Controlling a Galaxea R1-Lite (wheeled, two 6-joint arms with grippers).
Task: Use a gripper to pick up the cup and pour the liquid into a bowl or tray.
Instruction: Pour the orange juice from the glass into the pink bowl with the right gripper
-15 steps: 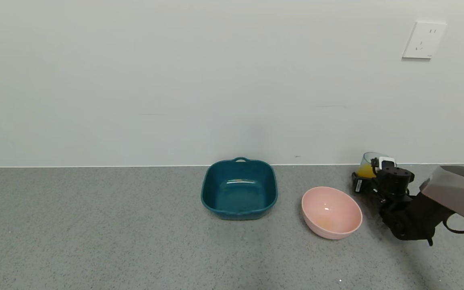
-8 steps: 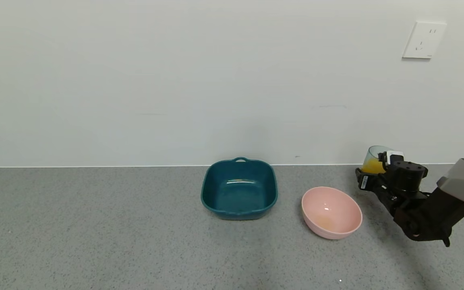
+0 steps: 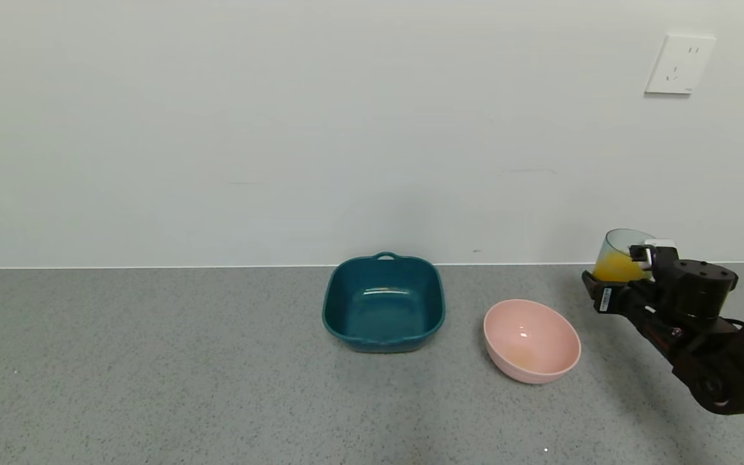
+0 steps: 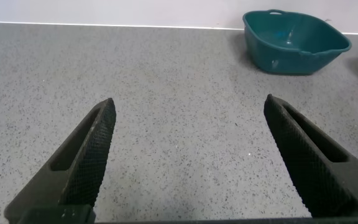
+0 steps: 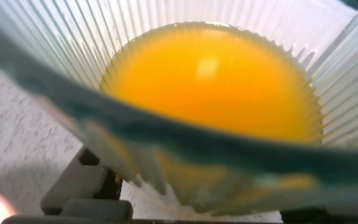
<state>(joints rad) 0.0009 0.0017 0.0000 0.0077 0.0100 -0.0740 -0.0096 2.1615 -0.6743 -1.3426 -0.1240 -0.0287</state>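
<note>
My right gripper is shut on the translucent blue-grey ribbed cup and holds it above the counter at the far right, tilted slightly. Orange-yellow liquid fills its lower part. The right wrist view looks into the cup at the liquid. The pale pink bowl sits on the counter, left of and nearer than the cup, with a faint orange smear inside. My left gripper is open and empty over bare counter and does not show in the head view.
A dark teal square tray with a small loop handle stands left of the bowl; it also shows in the left wrist view. A white wall with a socket runs behind the grey speckled counter.
My right gripper has lifted the cup off the counter and carried it up and to the right. The bowl and tray have not moved.
</note>
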